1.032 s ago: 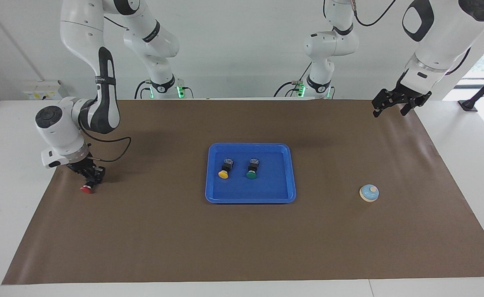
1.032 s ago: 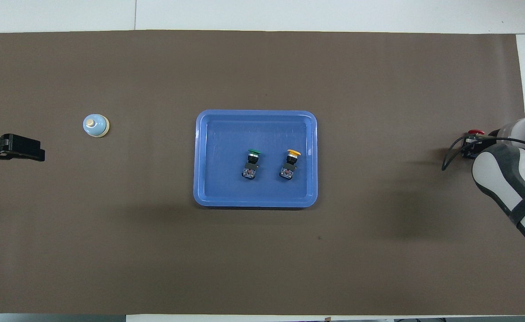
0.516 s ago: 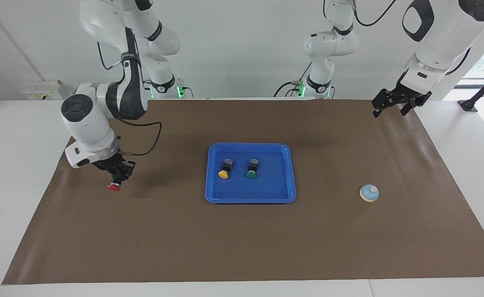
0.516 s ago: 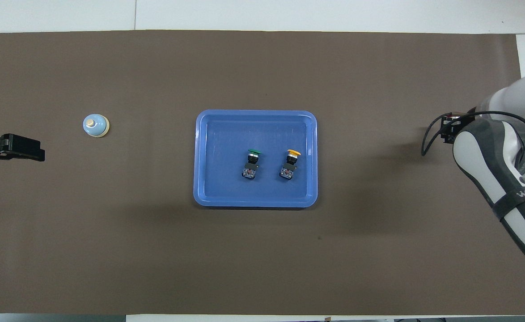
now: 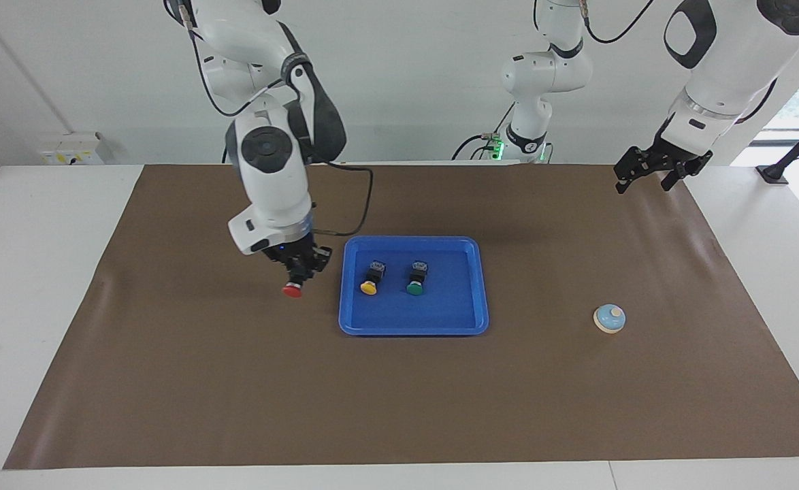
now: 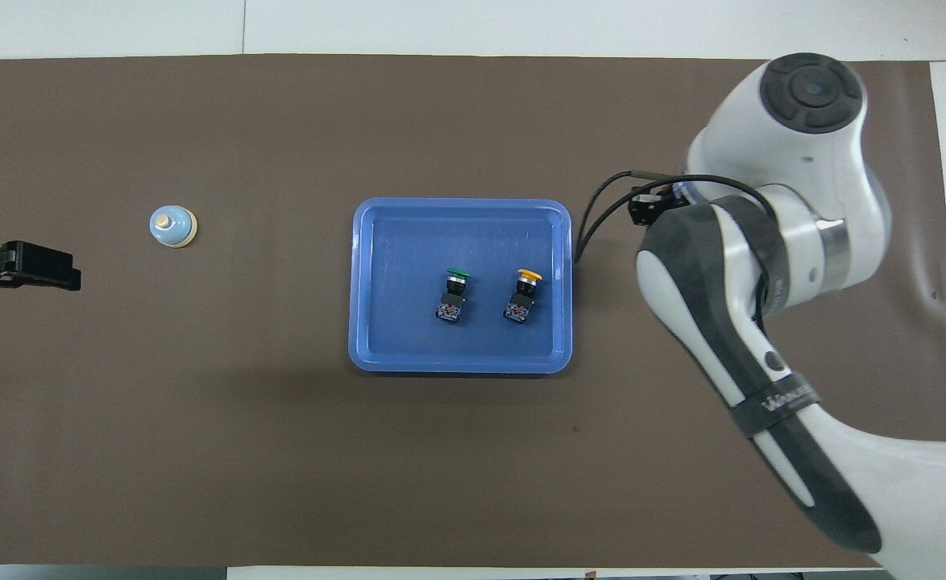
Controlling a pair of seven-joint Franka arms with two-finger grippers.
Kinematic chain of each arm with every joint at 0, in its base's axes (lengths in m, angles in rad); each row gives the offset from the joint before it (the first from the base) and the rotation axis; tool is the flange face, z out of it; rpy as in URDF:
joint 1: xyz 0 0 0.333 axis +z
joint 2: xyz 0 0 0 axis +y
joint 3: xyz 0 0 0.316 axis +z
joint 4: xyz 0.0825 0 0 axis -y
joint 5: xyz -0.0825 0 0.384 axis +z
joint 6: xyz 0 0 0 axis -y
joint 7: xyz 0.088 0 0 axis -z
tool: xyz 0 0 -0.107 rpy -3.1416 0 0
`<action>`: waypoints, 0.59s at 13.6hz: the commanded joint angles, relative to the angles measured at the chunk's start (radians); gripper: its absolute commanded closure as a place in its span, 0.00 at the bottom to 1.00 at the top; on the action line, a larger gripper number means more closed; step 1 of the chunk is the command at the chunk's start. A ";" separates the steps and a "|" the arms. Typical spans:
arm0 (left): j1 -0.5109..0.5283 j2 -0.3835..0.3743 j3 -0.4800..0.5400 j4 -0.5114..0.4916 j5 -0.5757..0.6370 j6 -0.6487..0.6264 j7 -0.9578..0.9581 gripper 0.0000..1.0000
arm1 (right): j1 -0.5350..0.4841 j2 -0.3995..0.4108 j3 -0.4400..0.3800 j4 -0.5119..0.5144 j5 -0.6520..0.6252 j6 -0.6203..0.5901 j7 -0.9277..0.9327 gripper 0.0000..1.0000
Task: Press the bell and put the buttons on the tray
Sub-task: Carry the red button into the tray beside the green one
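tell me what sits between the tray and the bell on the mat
Nothing: between the tray and the bell only bare brown mat shows, clearest in the facing view.

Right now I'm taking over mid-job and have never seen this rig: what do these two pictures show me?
Two white robot arms work at a table covered with a brown mat. One picture faces the robots from across the table; the other looks down from above their own end, so its sides are mirrored. On the mat lies a blue tray with a yellow button and a green button in it. A small bell stands toward the left arm's end. The right hand, shut on the red button, hangs over the mat just beside the tray. The left hand waits, open, raised over the mat's edge.
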 commanded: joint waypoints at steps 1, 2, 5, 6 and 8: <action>0.001 -0.012 0.001 -0.008 0.000 -0.004 -0.008 0.00 | 0.086 0.161 -0.008 0.203 0.053 -0.026 0.110 1.00; 0.001 -0.012 0.001 -0.008 0.000 -0.004 -0.008 0.00 | 0.114 0.197 -0.006 0.234 0.054 -0.017 0.133 1.00; 0.001 -0.012 0.001 -0.008 0.000 -0.004 -0.008 0.00 | 0.204 0.247 -0.006 0.244 0.061 0.066 0.159 1.00; 0.001 -0.012 0.001 -0.008 0.000 -0.004 -0.008 0.00 | 0.223 0.266 -0.006 0.239 0.059 0.078 0.159 1.00; 0.001 -0.012 0.001 -0.008 0.000 -0.004 -0.008 0.00 | 0.246 0.287 -0.006 0.216 0.050 0.125 0.158 1.00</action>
